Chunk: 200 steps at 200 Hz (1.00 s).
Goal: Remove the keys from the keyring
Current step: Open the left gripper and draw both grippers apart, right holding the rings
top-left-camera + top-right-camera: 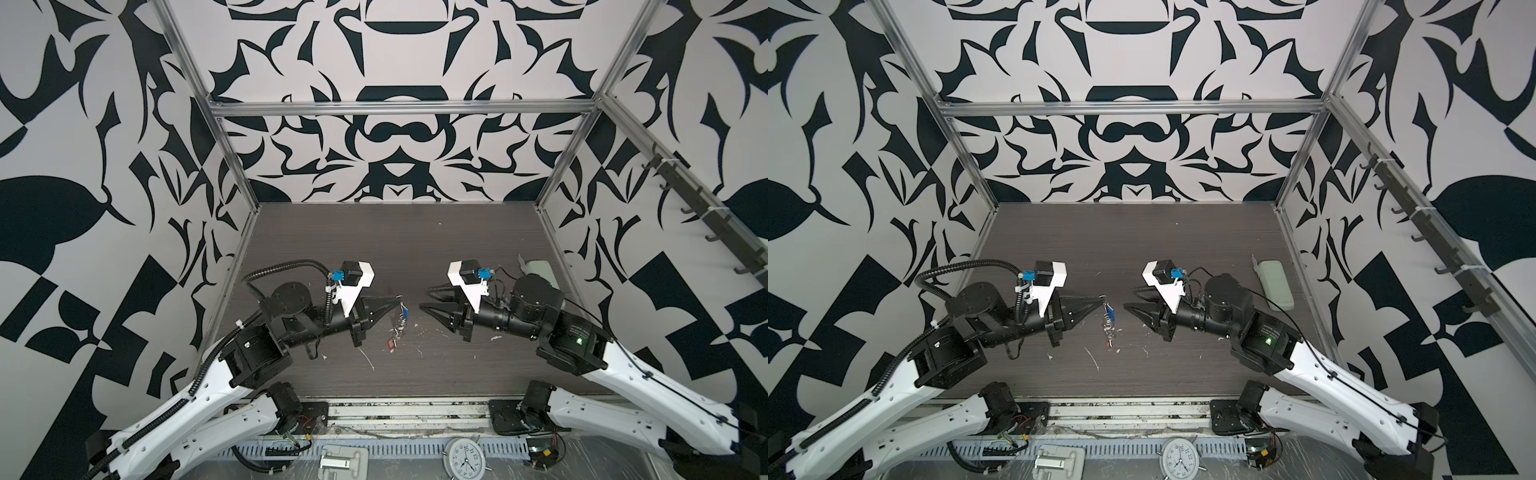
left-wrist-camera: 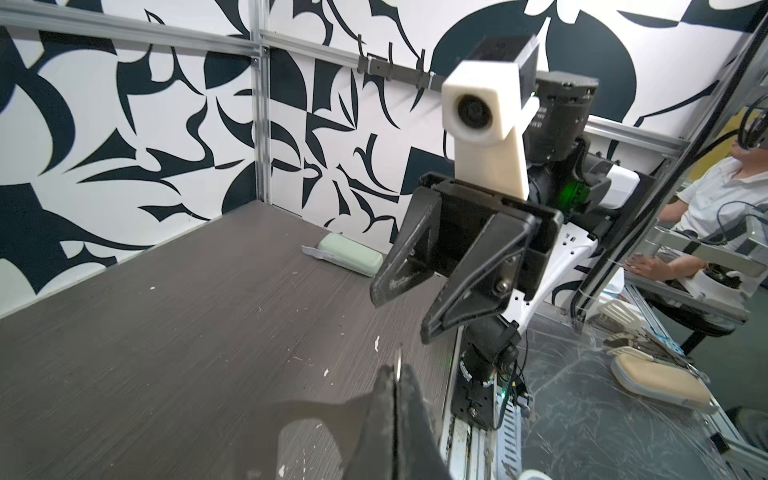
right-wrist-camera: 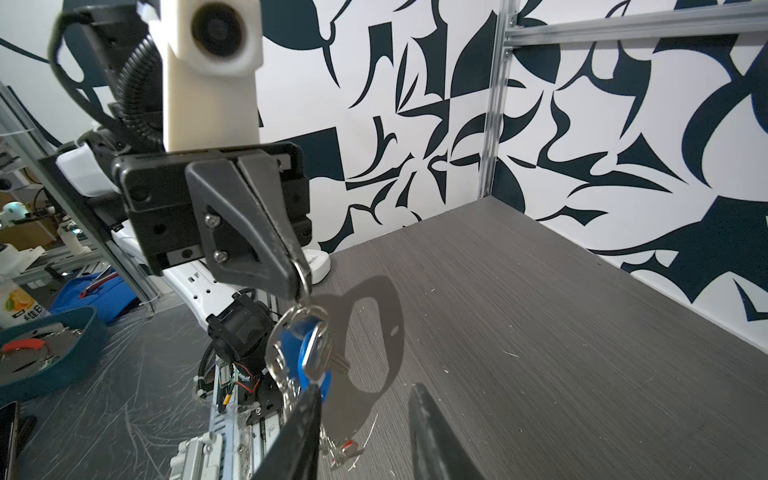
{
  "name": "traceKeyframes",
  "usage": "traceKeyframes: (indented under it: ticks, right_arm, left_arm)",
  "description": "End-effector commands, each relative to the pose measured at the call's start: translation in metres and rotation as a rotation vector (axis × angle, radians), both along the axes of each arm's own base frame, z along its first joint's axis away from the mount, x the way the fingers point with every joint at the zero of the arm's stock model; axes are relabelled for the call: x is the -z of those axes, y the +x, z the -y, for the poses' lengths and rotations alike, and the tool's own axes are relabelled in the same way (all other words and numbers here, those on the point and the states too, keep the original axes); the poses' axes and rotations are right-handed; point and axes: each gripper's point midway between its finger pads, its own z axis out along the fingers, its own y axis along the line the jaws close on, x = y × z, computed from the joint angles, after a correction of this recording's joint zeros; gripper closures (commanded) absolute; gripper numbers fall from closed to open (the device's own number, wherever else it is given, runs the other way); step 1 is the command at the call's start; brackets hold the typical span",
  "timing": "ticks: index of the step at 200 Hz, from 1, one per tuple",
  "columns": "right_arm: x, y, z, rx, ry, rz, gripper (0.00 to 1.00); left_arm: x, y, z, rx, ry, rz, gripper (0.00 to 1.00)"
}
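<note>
In both top views my left gripper (image 1: 398, 297) (image 1: 1101, 297) is shut on the top ring of the keyring (image 1: 399, 324) (image 1: 1108, 326). The chain hangs down from it over the dark table. A blue-tagged key (image 1: 405, 318) (image 3: 316, 357) hangs near the top, and a red-tagged key (image 1: 390, 344) (image 3: 351, 446) is at the bottom, well above the tabletop. In the left wrist view the jaws pinch a thin silver ring (image 2: 398, 359). My right gripper (image 1: 426, 299) (image 3: 365, 390) faces it from the right, open and holding nothing. One of its fingers (image 3: 309, 409) is close beside the blue tag.
A pale-green oblong case (image 1: 538, 268) (image 2: 351, 257) lies at the table's right edge behind the right arm. White scraps (image 1: 368, 361) dot the tabletop. A clock (image 1: 463, 457) sits on the front rail. A hook rail (image 1: 685, 199) runs along the right wall.
</note>
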Motion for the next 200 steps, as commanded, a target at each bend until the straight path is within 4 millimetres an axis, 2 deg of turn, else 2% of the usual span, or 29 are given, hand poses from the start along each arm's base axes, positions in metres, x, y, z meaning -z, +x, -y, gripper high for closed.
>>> traceKeyframes:
  ticks: [1, 49, 99, 156, 200]
  right_arm:
    - [-0.034, 0.001, 0.002, 0.013, 0.141, 0.05, 0.61]
    - [-0.035, 0.002, 0.0, 0.011, 0.18, 0.044, 0.6]
    - [-0.032, 0.009, 0.004, 0.057, 0.208, 0.035, 0.59]
    - [-0.025, 0.014, 0.002, 0.077, 0.195, 0.024, 0.59]
    - [-0.015, 0.024, 0.011, 0.156, 0.168, 0.026, 0.58]
  left_arm:
    - [-0.025, 0.001, -0.004, -0.016, -0.108, 0.029, 1.0]
    - [-0.028, 0.009, -0.006, -0.065, -0.145, 0.009, 1.0]
    - [-0.024, 0.029, -0.01, -0.18, -0.152, -0.031, 1.0]
    - [-0.011, 0.04, 0.0, -0.294, -0.087, 0.071, 1.0]
    - [-0.004, 0.041, 0.005, -0.335, -0.067, 0.129, 1.0]
